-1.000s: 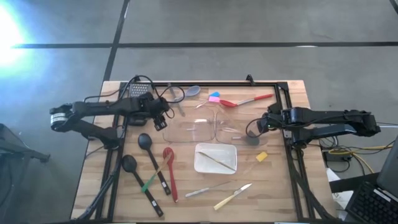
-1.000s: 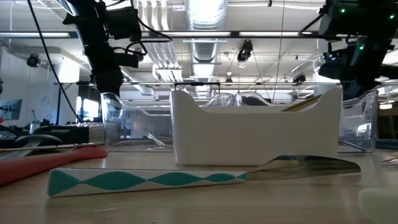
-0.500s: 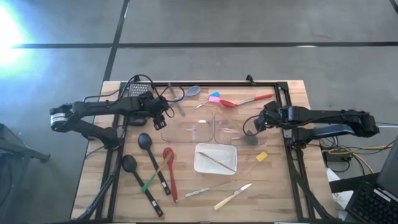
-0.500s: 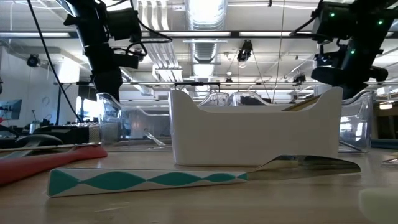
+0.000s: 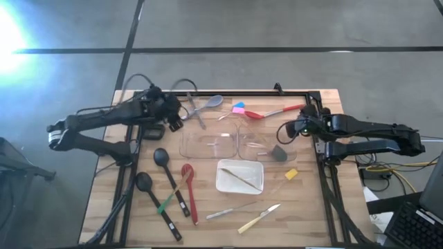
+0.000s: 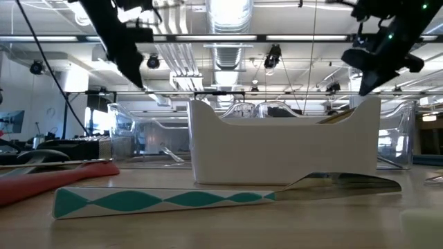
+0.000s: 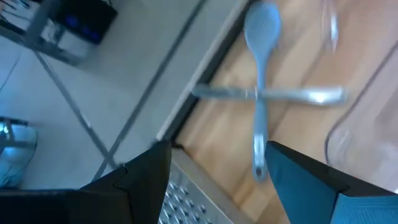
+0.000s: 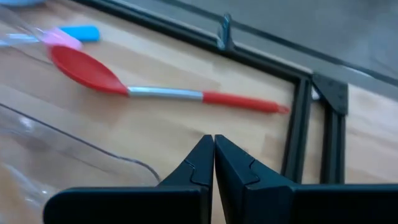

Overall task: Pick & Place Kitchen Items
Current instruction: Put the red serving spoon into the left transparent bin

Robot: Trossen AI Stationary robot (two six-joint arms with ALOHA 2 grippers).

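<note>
Two clear bins (image 5: 225,144) sit side by side in the middle of the wooden surface (image 5: 311,214), and a white tray (image 5: 239,176) lies just in front of them. A black frame (image 5: 257,94) runs along the far edge and down both sides. Beyond is grey floor (image 5: 277,28) crossed by dark lines.

Both arms are dark, jointed tubes with black cables looping along them. The left arm (image 5: 104,121) wears a pale band near its shoulder end. The right arm (image 5: 367,131) ends in flat, angular black fingers (image 8: 193,168)
</note>
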